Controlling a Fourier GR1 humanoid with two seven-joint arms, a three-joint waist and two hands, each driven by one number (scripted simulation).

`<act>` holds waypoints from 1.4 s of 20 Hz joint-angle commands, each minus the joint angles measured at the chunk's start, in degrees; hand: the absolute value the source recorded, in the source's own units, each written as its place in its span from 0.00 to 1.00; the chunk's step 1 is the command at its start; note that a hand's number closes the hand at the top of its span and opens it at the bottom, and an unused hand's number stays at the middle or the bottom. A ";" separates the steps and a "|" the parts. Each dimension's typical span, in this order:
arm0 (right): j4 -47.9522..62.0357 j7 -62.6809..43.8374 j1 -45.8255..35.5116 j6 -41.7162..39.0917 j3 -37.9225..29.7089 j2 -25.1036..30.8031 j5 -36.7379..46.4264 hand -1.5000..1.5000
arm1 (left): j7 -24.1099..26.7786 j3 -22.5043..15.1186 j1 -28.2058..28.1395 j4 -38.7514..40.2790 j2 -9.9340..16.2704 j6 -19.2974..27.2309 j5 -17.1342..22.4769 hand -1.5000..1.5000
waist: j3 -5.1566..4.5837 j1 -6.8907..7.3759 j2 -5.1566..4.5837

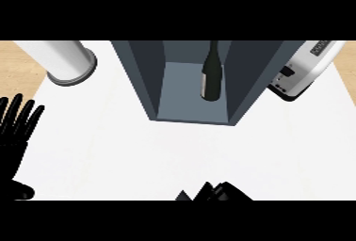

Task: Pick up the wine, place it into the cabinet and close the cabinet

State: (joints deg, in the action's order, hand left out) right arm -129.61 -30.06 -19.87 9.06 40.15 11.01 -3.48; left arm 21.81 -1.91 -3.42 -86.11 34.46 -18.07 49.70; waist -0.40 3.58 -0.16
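Head view, looking steeply down: wine bottle [212,73] already standing upright inside the open grey cabinet [240,101], dark against the paler inner floor, touched by neither hand. Placing step judged done — closing step in hand. Door not clearly made out from above; possibly the dark panel along the cabinet's right side, but hard to tell.

Right hand [215,192] well in front of the cabinet at the view's lower edge, only dark fingertips showing, holding nothing; spread or curled — cannot tell. Left hand [15,127] far to the cabinet's left at the view's edge, fingers straight and spread, pointing up, resting and empty.

Left of the cabinet, a white cylindrical canister [66,61] on the white counter [173,155]; just right of the cabinet, a white appliance [303,70] with a dark face.

Next move, as a judgement: bring the right hand forward to the door's free edge and swing it shut, without nudging the bottle or the appliance alongside.
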 commanded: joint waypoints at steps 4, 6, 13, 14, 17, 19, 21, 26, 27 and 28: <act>18.06 -7.17 -25.60 9.43 -2.54 -10.73 -3.55 1.00 | 0.51 1.57 -1.40 0.81 -1.11 -0.53 -0.23 0.00 | 0.25 -1.47 0.13; 23.13 -5.94 -30.95 12.65 -3.12 -10.83 -5.28 1.00 | -1.44 4.84 1.01 3.86 1.70 -2.97 2.76 0.00 | 0.26 -1.73 0.07; 37.27 0.90 -39.05 12.08 -11.26 -10.97 -15.64 1.00 | -0.36 5.14 2.50 6.29 -1.04 -3.21 -1.55 0.00 | 0.35 -2.47 0.01; 42.21 5.07 -38.30 10.42 -12.11 -10.98 -16.39 1.00 | -1.77 5.65 -0.86 1.73 -0.17 -2.27 -0.14 0.00 | 0.38 -1.73 -0.02; 41.28 1.51 -38.56 9.83 -13.44 -11.00 -17.51 1.00 | 0.92 7.23 0.11 8.41 -0.89 -8.13 -1.81 0.00 | 0.36 -2.85 0.13; 41.23 6.16 -32.01 7.53 -13.71 -11.01 -17.03 1.00 | 1.82 6.58 0.36 7.80 -2.92 -5.81 -4.11 0.00 | 0.39 -3.15 0.11; 45.50 5.59 -35.46 6.35 -17.73 -11.01 -17.31 1.00 | -2.74 9.42 0.62 6.63 0.70 -7.53 0.58 0.00 | 0.40 -2.88 0.13; 53.64 14.77 -31.34 0.07 -20.30 -8.34 -16.38 1.00 | -1.49 8.21 0.43 5.84 -2.55 -6.31 -2.92 0.00 | 0.41 -2.89 0.02; 56.95 15.15 -34.32 -1.26 -21.55 -9.37 -16.64 1.00 | -2.86 8.49 2.15 5.39 -2.67 -5.51 -1.92 0.00 | 0.40 -2.80 -0.02; 53.68 12.33 -33.11 -0.77 -20.10 -8.91 -15.50 1.00 | -0.95 8.37 -1.64 4.36 -3.79 -6.73 -3.35 0.00 | 0.40 -2.91 0.16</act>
State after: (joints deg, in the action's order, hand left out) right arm -79.99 -18.56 -53.93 10.70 22.73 0.14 -20.33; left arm 20.55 6.00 -2.65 -80.00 31.75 -24.09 47.02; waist -0.22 0.93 0.70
